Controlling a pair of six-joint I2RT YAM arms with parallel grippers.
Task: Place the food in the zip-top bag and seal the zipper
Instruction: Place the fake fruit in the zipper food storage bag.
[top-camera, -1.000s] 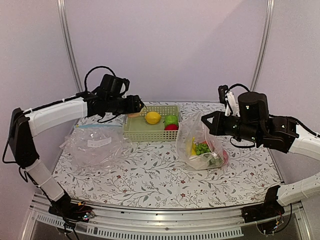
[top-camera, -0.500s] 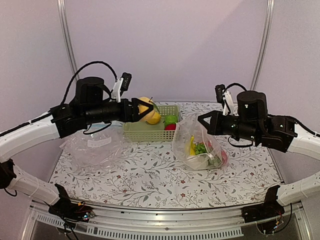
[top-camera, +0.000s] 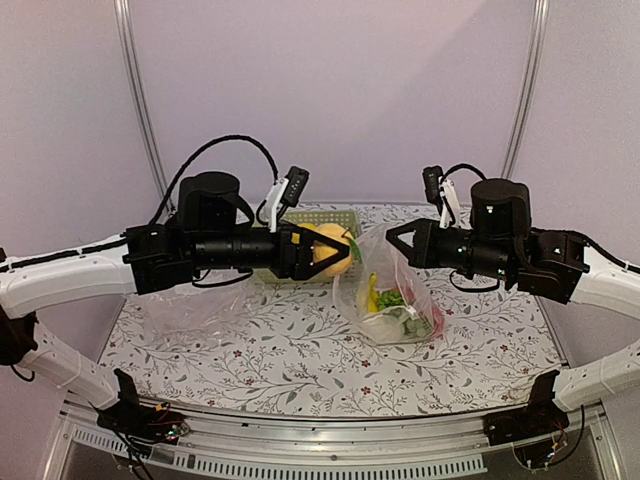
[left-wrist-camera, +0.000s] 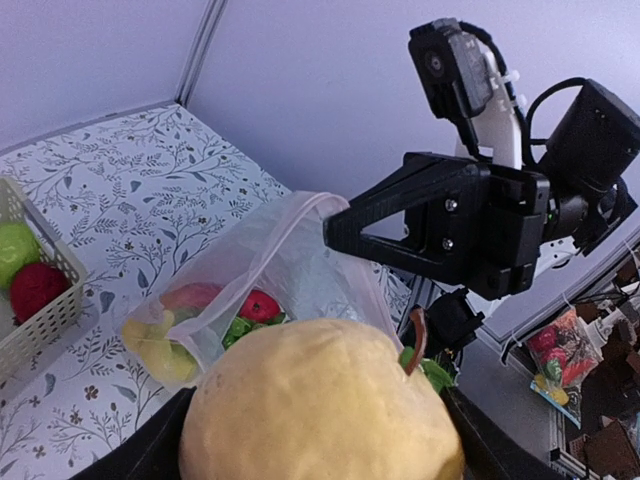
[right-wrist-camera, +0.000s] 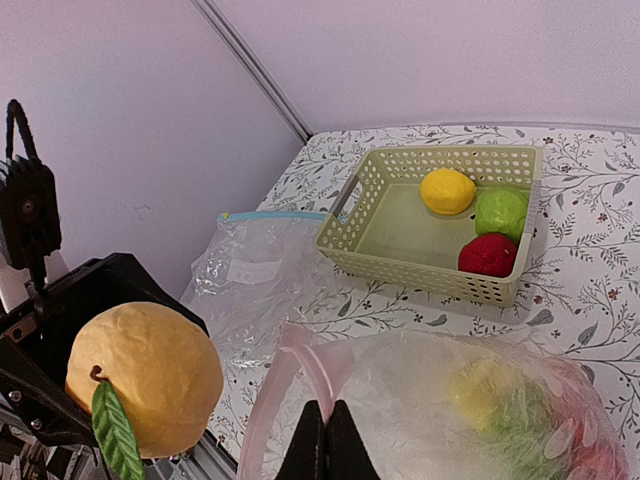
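Left gripper (top-camera: 322, 250) clasps a peach (left-wrist-camera: 320, 410) beside the zip-top bag (top-camera: 400, 290), mouth pinched up by right gripper (right-wrist-camera: 325, 432); 3 fruits (right-wrist-camera: 447, 190) wait in basket (right-wrist-camera: 440, 285); zipper (right-wrist-camera: 300, 365) unsealed.

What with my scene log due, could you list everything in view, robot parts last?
zip-top bag: one, clear, pink strip, right of centre.
food in the bag: several, yellow, green, red, at its bottom.
peach: one, yellow-orange, green leaf, held beside the bag's mouth.
basket: one, pale green, far centre.
lemon: one, yellow, in the basket.
green fruit: one, green, in the basket.
red apple: one, red, in the basket.
second bag: one, clear, blue strip, left of the basket.
left gripper: one, black, shut on the peach.
right gripper: one, black, shut on the bag's pink strip.
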